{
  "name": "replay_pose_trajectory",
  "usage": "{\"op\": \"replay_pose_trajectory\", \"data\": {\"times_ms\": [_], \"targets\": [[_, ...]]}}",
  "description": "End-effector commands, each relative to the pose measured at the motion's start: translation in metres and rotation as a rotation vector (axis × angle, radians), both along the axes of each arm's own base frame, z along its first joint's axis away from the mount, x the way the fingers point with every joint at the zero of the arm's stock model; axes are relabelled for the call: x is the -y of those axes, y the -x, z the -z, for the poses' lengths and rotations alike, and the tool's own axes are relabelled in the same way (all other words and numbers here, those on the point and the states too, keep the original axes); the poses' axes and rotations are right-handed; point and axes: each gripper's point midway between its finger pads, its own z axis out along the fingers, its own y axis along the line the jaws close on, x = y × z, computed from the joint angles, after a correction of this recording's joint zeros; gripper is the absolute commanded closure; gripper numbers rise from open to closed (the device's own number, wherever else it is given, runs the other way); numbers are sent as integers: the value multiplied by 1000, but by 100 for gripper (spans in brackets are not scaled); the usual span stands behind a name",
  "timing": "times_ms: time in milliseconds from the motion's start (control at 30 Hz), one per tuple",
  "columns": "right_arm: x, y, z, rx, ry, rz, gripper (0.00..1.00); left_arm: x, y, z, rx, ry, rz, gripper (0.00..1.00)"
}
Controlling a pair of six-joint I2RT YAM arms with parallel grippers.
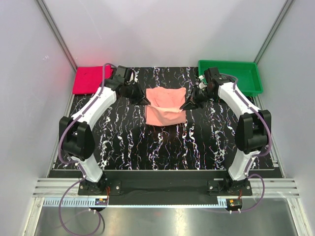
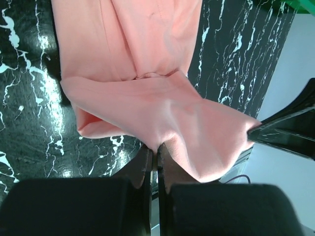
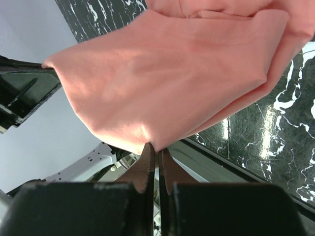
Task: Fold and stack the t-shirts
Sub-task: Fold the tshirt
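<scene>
A salmon-pink t-shirt (image 1: 166, 105) lies mid-table on the black marbled surface, its near part lifted and folded over. My left gripper (image 1: 145, 102) is shut on the shirt's left edge; in the left wrist view the cloth (image 2: 162, 113) is pinched between the fingertips (image 2: 156, 156). My right gripper (image 1: 186, 105) is shut on the shirt's right edge; in the right wrist view the cloth (image 3: 162, 78) hangs from the closed gripper (image 3: 158, 150). A folded magenta shirt (image 1: 90, 79) lies at the back left.
A green tray (image 1: 235, 75) stands at the back right, beside my right arm. The black marbled table (image 1: 162, 147) extends toward the arm bases. White walls close in the left, right and back sides.
</scene>
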Motion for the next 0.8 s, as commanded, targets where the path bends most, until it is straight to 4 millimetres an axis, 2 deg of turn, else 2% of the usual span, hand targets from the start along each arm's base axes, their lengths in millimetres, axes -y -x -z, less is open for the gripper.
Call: {"op": "replay_pose_trajectory", "data": {"times_ms": [0,67,167,233,267,300,333,400,433,467,500,533,567,633,667,733,767], "targets": [[-3,9,-16,10,-45,-36,100,9,-3,-28,55,55,52,100],[-1,19,-13,-4,-48,-42,100,7,3,-29,53,55,58,100],[5,46,-5,-28,-36,-57,100,8,29,-10,-9,80,75,100],[11,69,4,-52,-28,-69,100,7,58,4,-48,72,93,100],[12,76,6,-58,-28,-71,100,6,69,8,-61,67,96,100],[15,92,13,-79,-24,-76,100,5,81,5,-53,68,101,100],[17,100,16,-87,-24,-77,100,4,102,23,-96,56,114,100],[20,121,21,-107,-26,-76,100,4,125,22,-100,73,110,100],[19,129,23,-111,-27,-80,100,8,144,34,-141,69,117,100],[21,142,33,-142,-20,-82,100,10,156,38,-151,70,126,100],[20,150,30,-134,-25,-80,100,15,171,34,-132,72,156,100],[18,157,32,-136,-27,-85,100,15,185,45,-166,64,153,100],[16,175,44,-174,-16,-101,100,17,194,49,-173,64,162,100],[11,192,45,-172,-26,-101,100,20,219,58,-200,73,176,100],[11,210,57,-225,-7,-96,100,19,225,60,-206,78,177,100],[10,222,56,-197,-19,-90,100,17,239,59,-209,96,186,100],[12,238,67,-252,-7,-77,100,12,247,67,-231,81,185,100]]}}
